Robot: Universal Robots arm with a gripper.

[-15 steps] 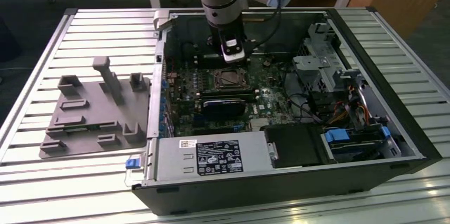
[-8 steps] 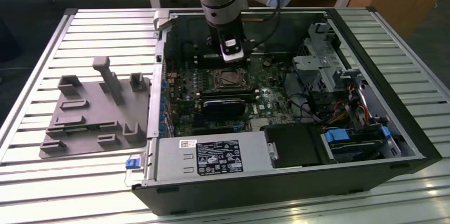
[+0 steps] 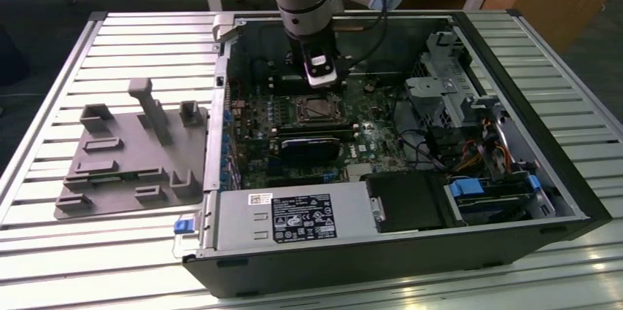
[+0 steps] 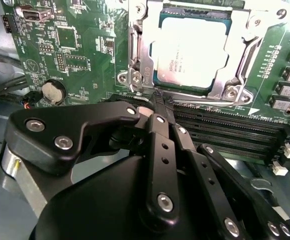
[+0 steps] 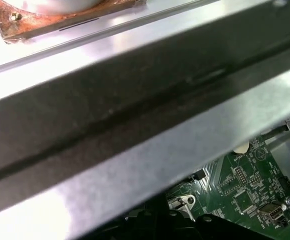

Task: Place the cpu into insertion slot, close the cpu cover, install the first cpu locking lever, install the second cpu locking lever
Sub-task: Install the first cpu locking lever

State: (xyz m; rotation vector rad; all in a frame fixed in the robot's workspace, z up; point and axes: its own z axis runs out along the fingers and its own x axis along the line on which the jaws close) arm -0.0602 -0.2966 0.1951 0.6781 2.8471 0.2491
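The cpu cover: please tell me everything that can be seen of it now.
The cpu cover is a silver metal frame with a large square window. In the second wrist view it lies flat, closed over the cpu, whose pale metal top shows through the window. Screws sit at its corners, and a thin metal lever runs along one side. Green circuit board surrounds it. The gripper has its black fingers together, their tips close to the frame's edge; whether they touch it cannot be told.
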